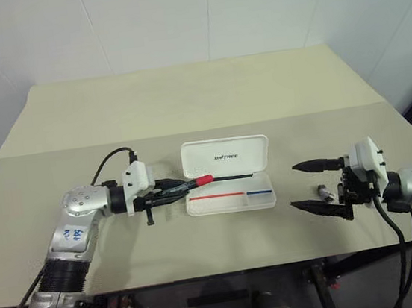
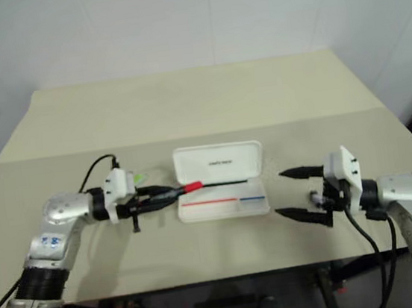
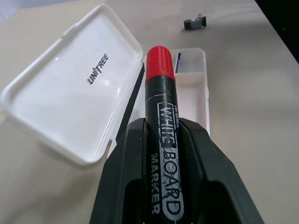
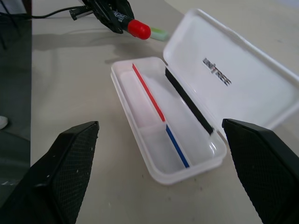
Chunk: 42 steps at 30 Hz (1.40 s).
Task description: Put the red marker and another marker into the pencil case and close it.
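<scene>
The pencil case [image 1: 225,156] lies open at the table's middle, white lid tilted back, with a red and a blue stripe in its tray [image 4: 145,109]. My left gripper [image 1: 186,186] is shut on the red marker [image 3: 161,93], held about level above the table. The marker's red cap [image 1: 204,179] points right and hovers by the case's left end. The light green highlighter [image 4: 160,33], the other marker, lies on the table beyond the cap, partly hidden by the left gripper. My right gripper [image 1: 295,186] stands open and empty just right of the case, pointing at it.
A small grey clip-like object [image 1: 325,193] lies on the table between the right gripper's fingers [image 1: 318,208]. A black cable [image 1: 109,162] loops off the left wrist. The beige table [image 1: 185,104] reaches far back behind the case; its front edge is close below both arms.
</scene>
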Each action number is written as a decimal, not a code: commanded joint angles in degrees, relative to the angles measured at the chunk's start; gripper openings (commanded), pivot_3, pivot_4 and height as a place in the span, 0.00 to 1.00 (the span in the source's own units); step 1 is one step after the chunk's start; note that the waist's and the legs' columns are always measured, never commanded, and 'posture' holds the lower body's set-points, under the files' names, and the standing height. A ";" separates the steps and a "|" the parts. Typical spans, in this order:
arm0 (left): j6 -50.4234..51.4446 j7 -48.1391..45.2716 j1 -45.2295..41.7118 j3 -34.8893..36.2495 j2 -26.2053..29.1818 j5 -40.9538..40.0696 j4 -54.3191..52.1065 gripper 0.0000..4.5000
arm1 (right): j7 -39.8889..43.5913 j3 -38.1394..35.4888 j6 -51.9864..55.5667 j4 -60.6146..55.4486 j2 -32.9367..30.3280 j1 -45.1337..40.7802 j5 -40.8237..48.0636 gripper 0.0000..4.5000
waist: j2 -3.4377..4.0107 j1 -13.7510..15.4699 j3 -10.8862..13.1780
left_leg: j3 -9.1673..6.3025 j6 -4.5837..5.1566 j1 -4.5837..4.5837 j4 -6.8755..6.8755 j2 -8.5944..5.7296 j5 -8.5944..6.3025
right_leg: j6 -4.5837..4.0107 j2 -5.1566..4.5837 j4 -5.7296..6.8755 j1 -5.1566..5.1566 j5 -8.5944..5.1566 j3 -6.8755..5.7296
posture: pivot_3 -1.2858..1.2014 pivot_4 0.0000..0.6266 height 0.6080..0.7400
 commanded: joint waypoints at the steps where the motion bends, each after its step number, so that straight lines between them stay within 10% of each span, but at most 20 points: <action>1: -0.58 0.99 -2.54 -1.48 -1.72 1.42 1.67 0.13 | -1.13 -2.97 -0.68 -3.47 -0.89 1.20 0.84 1.00 | 0.00 0.02 0.00 | 0.00 0.00 0.01 0.01 0.00 0.00 | 0.00 0.00 0.01 0.01 0.00 0.00 | 0.52 0.24 1.00; 30: -8.63 2.14 -16.61 -8.64 -15.65 11.59 26.01 0.13 | -8.99 -5.92 1.88 -13.40 0.03 8.22 3.01 1.00 | -0.02 0.92 0.00 | -0.01 0.01 -0.03 0.14 -0.06 0.00 | 0.08 0.00 -0.01 0.06 0.04 0.03 | 0.52 0.24 1.00; 42: -6.75 -0.50 -15.80 -8.33 -16.47 8.87 21.51 0.99 | -10.19 -4.81 2.43 -13.47 0.29 6.67 3.13 1.00 | -0.02 1.49 0.01 | -0.01 0.01 -0.04 0.14 -0.07 0.00 | 0.08 0.00 -0.01 0.06 0.04 0.03 | 0.52 0.24 1.00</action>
